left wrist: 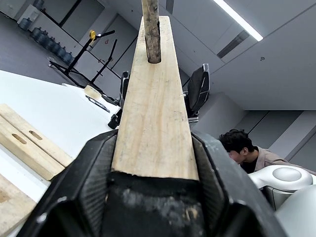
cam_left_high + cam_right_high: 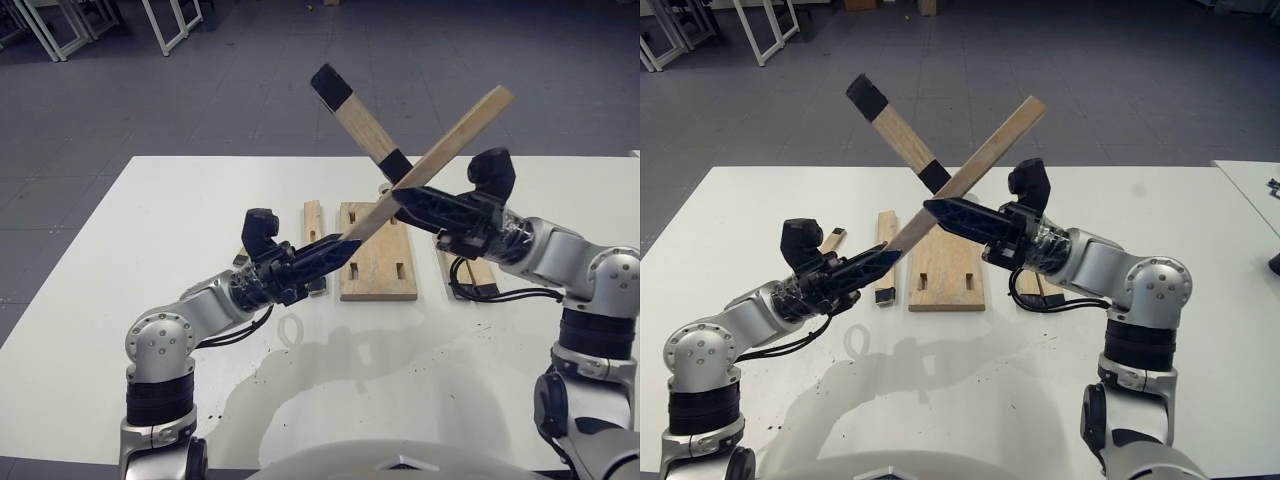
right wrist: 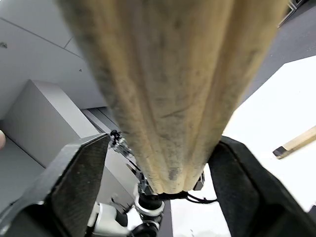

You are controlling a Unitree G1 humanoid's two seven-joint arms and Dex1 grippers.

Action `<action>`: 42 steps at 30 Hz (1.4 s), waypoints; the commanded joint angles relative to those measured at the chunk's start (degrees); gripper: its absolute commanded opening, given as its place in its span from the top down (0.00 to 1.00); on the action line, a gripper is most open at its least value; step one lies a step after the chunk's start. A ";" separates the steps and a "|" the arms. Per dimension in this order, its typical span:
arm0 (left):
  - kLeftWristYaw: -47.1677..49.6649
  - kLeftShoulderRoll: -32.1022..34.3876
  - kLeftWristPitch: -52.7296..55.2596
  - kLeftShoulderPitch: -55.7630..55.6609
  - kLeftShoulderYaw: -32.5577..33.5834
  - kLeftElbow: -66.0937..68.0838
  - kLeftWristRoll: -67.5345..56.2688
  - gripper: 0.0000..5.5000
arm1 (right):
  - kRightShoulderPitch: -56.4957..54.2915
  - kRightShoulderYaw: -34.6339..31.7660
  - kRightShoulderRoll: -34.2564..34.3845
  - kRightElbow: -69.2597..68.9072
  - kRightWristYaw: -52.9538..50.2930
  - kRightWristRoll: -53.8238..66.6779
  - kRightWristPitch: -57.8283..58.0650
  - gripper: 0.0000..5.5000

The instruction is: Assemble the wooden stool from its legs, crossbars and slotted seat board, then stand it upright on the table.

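Barely started, one crossbar fitted into a leg. Holds slotted leg [image 2: 450, 135] pinched in left gripper [image 2: 350, 243], right gripper closing on it, with black-tipped crossbar in its slot, crossed in air above table [image 2: 150, 220] middle. Leaves slotted seat board [image 2: 378, 268] flat toward far edge; rest of assembly pending.

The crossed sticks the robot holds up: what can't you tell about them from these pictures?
How deep the black-tipped crossbar sits in the leg's slot: in the eye views one overlaps the other.
The crossbar's lower end: the leg's slot hides it.
The leg's lower end: inside the left tool.
The leg's far end in the right wrist view: blurred, cut off by the edge.
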 commanded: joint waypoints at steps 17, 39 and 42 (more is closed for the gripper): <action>3.10 1.58 -18.71 0.37 0.14 8.17 22.84 0.52 | 0.64 -4.35 -7.91 2.53 5.06 -11.45 -10.61 0.63; 13.67 1.36 -5.82 -12.49 -39.11 17.32 72.77 0.52 | 3.41 -5.29 -0.66 -0.03 0.40 -21.04 -19.51 0.63; 6.65 9.86 -6.78 -10.08 -42.50 14.71 74.35 0.52 | 3.73 -5.62 -1.38 -0.90 1.28 -22.99 -20.36 0.63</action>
